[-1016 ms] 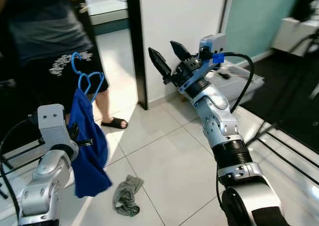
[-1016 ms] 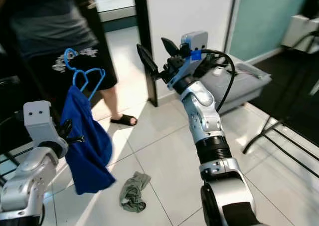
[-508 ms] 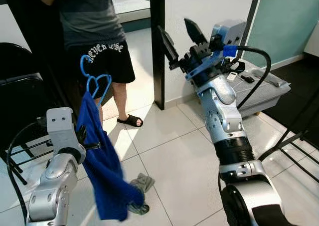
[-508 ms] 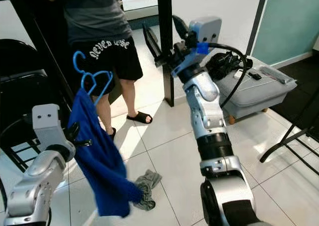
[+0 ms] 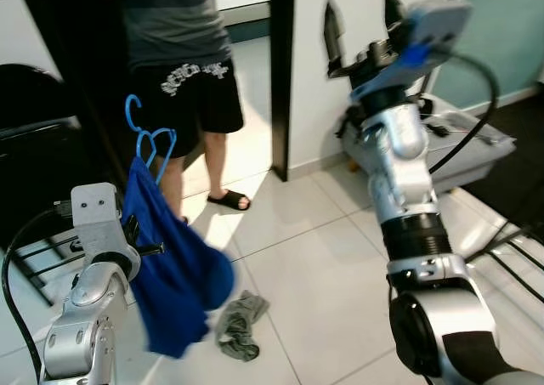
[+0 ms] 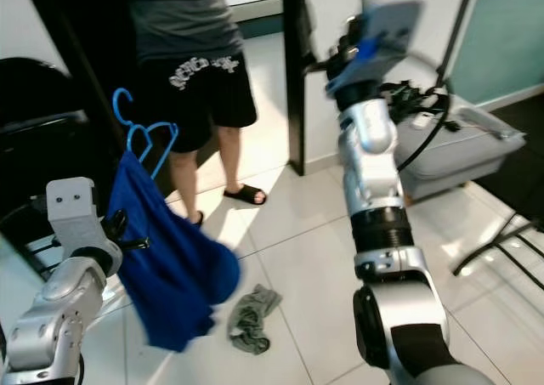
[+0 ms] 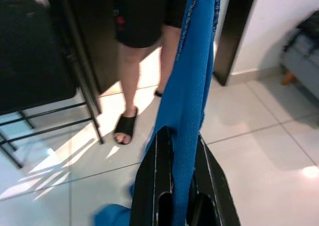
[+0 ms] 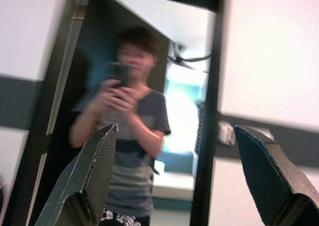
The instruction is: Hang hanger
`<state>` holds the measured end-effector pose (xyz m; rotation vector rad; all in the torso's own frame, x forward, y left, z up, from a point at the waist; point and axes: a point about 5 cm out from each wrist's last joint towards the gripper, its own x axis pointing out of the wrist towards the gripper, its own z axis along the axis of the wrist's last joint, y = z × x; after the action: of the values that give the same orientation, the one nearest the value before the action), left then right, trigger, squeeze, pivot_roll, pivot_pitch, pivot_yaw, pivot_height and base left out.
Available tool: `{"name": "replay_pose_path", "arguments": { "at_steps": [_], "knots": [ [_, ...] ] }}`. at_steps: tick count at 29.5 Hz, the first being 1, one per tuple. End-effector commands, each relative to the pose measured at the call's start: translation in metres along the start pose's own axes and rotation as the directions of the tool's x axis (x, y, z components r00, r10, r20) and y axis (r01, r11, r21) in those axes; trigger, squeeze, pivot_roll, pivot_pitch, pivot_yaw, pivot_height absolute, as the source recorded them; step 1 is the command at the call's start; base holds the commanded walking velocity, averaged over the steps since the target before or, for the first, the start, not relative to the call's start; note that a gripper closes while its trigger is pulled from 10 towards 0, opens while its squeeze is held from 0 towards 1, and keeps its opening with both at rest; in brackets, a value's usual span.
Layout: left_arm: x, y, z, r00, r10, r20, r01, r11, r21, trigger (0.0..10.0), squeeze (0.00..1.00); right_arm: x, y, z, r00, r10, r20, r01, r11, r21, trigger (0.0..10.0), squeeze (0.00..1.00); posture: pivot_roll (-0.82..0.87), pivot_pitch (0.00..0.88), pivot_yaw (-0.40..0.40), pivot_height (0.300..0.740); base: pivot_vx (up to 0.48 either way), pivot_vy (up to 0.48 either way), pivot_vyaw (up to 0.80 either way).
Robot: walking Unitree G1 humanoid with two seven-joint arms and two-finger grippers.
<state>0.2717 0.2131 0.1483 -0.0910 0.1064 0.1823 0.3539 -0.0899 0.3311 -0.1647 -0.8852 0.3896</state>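
Note:
A blue hanger (image 5: 151,138) carries a blue garment (image 5: 174,270) that hangs down at my left side. My left gripper (image 5: 140,242) is shut on the garment's cloth below the hanger; in the left wrist view its fingers (image 7: 160,156) pinch the blue cloth (image 7: 192,86). The hanger's hook (image 5: 131,111) points up, free in the air, in front of a person (image 5: 178,62). My right gripper (image 5: 361,19) is raised high by the black door frame (image 5: 280,70), open and holding nothing; its fingertips (image 8: 97,171) stand wide apart.
The person stands close ahead on the left, holding a phone (image 8: 118,72), one sandalled foot (image 5: 228,200) forward. A grey rag (image 5: 238,327) lies on the tiled floor. A black chair (image 5: 34,138) is at left, a grey ottoman (image 5: 463,143) and rack legs (image 5: 510,249) at right.
The view has shifted. My right arm has risen higher and turned its fingers upward. The blue garment has swung, its lower part now bunched out to the right.

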Motion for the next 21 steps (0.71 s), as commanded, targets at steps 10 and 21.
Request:
{"name": "replay_pose_path", "arguments": {
  "at_steps": [10,21],
  "knots": [
    [-0.001,0.005,0.002,1.000,0.014,0.011,-0.014,1.000,0.025,10.0,0.00,0.004,-0.013,-0.001,0.994,-0.111,0.019,0.111,0.992,-0.052,10.0,0.00,0.13,0.000,0.035,0.740,0.000,0.000,0.00],
    [0.000,0.005,0.001,1.000,0.012,0.010,-0.012,1.000,0.025,10.0,0.00,0.001,-0.027,-0.012,0.973,-0.227,-0.043,0.227,0.974,0.004,10.0,0.00,0.13,0.000,0.034,0.740,0.000,0.000,0.00]
  ]
}}
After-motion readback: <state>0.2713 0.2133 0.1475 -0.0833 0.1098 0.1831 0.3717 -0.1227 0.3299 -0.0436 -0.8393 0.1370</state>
